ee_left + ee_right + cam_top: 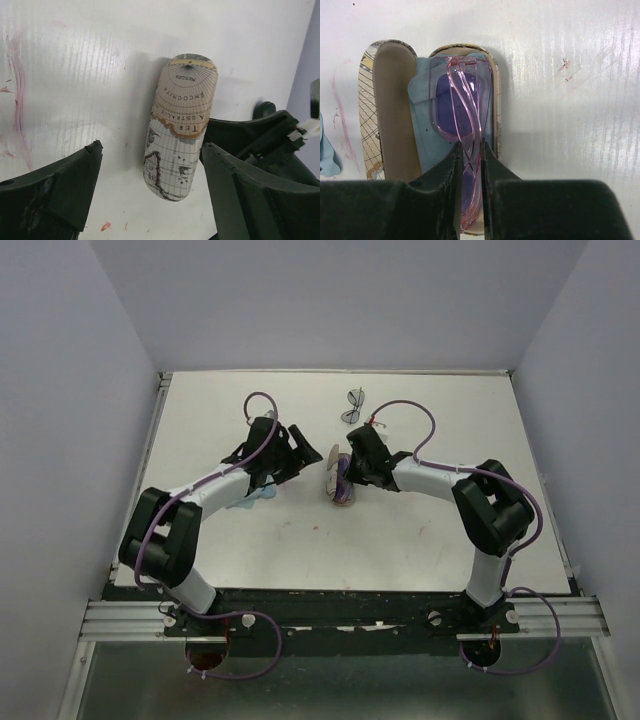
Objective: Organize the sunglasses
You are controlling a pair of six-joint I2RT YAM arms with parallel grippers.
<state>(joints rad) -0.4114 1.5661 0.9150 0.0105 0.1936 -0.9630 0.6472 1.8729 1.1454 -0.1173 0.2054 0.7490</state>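
Right gripper tight on pink sunglasses: right-wrist view only

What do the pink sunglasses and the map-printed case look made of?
Pink sunglasses: probably translucent glossy plastic; you can see through the frame and lenses, and the edges catch highlights. Case: a stiff-looking shell under a matte map-printed cover, paper or faux leather, I cannot tell. Its beige lining looks soft, perhaps felt.

- translucent pink-purple plastic sunglasses: smooth, glossy frame and lenses
- oblong map-printed hard case: paper-like cover with a slight sheen; beige lining looks matt and soft
- light blue cloth: soft, matt
- white counter: finely ribbed, shiny plastic
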